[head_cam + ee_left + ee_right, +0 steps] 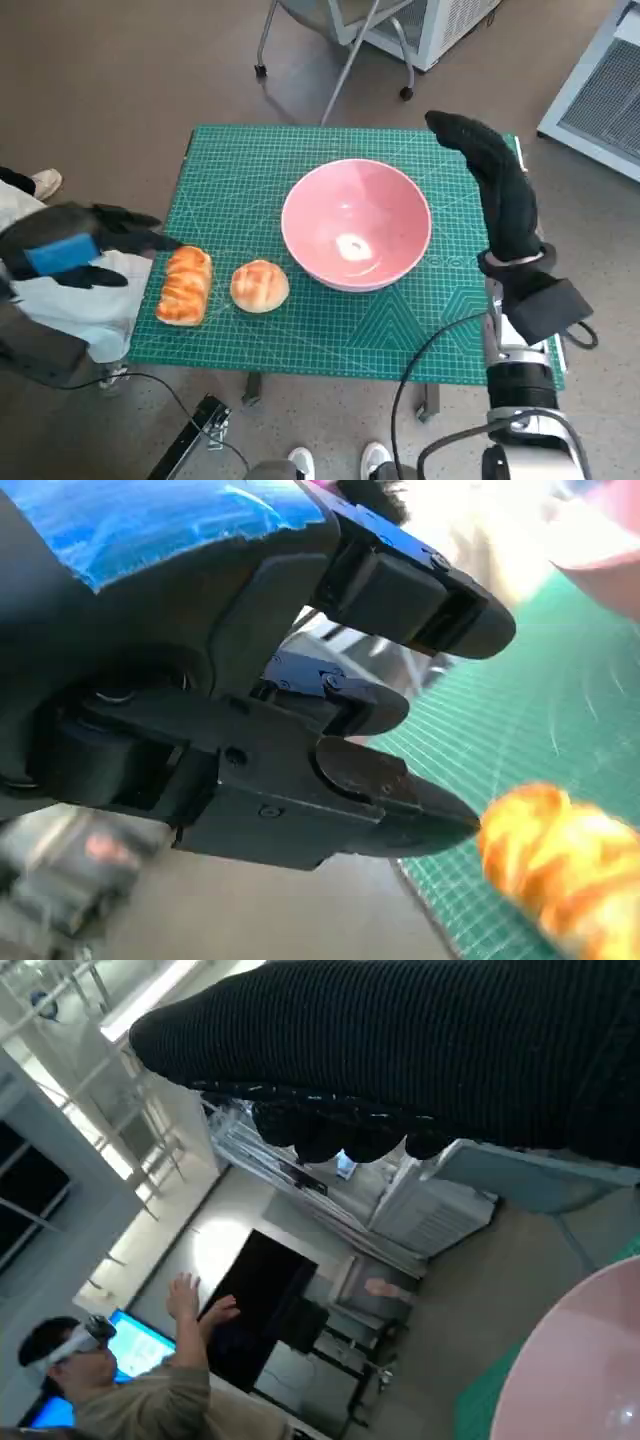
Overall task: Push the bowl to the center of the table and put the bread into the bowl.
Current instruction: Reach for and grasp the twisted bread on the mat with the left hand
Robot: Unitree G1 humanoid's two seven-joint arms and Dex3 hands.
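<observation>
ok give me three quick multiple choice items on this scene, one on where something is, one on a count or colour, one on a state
1. Where does the round bread lie?
A. inside the bowl
B. on the mat between the long bread and the bowl
C. on the floor

2. What colour is the bowl?
A. pink
B. white
C. blue

3. What does the left hand hold?
A. the long bread
B. the bowl
C. nothing

Key: 1 B, it sits on the green mat with the long bread on one side and the bowl on the other. 2 A, the bowl is pink. 3 C, its fingers are spread beside the long bread, gripping nothing.
</observation>
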